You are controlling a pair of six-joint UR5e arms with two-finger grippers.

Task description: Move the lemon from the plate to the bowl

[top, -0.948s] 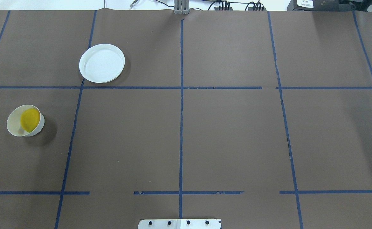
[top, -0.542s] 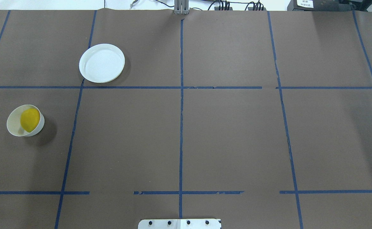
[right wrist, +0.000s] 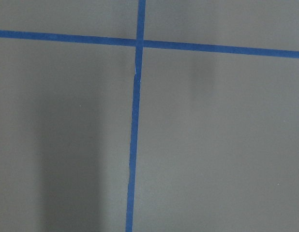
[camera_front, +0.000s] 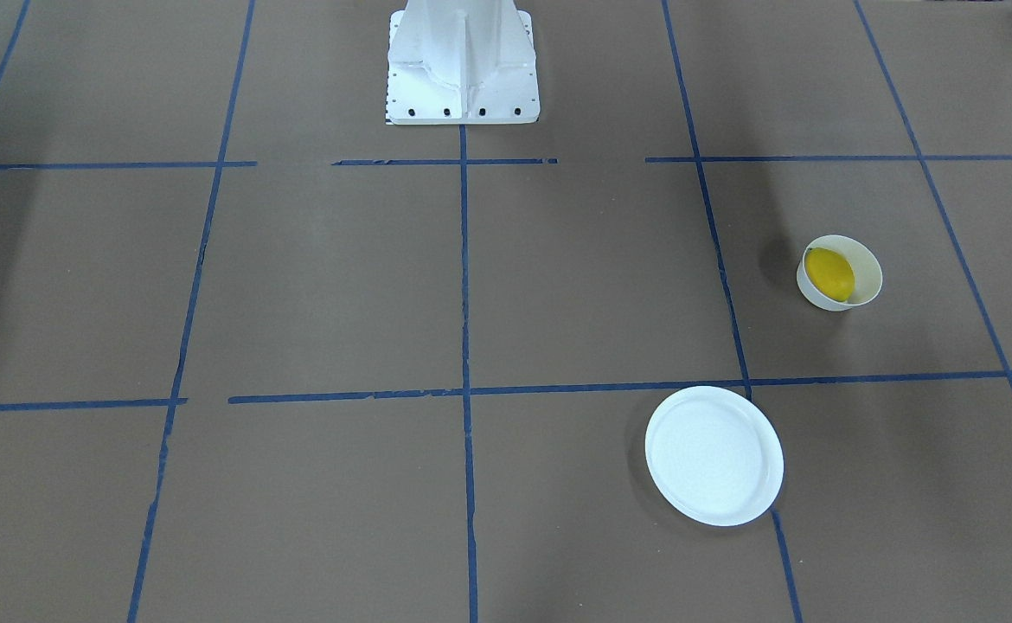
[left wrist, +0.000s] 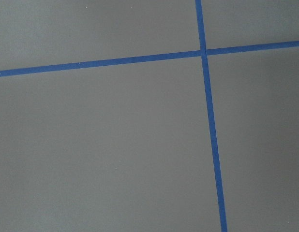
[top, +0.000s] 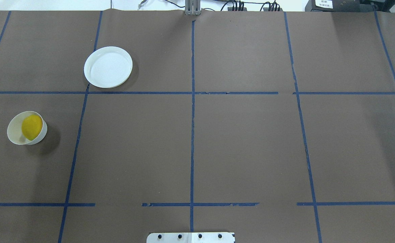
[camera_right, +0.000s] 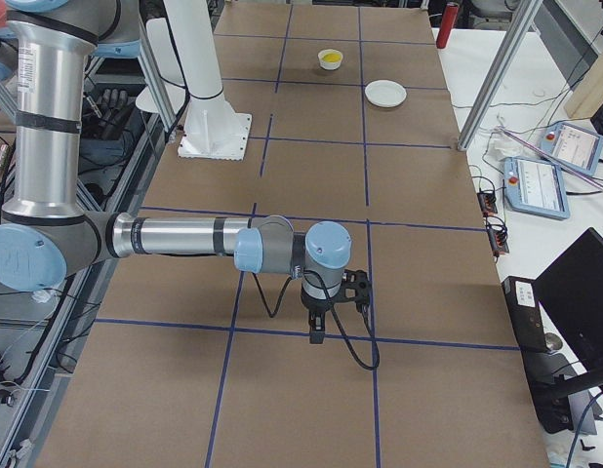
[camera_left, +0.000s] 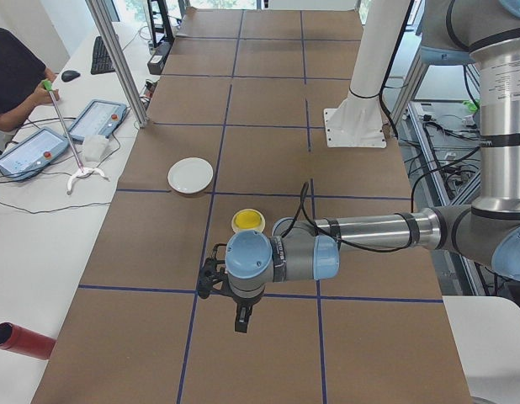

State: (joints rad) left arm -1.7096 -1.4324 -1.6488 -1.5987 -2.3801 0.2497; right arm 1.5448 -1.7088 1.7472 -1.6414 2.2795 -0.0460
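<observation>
Lemon [top: 32, 127] sits in bowl [top: 14, 134], frame's left; plate [top: 108, 67] bare. Left gripper [camera_left: 241, 323] is nearer, lemon just beyond. Its state, and that of right gripper [camera_right: 316, 336], cannot be told.

Brown taped table [top: 244, 141], plate [top: 108, 67], bowl [top: 14, 132]

Just plain brown desk [right wrist: 217, 145] here, two blue tape lines [right wrist: 134, 145] crossing near the top, a bit left of centre. A soft shadow [right wrist: 67, 169] runs down the left side.
</observation>
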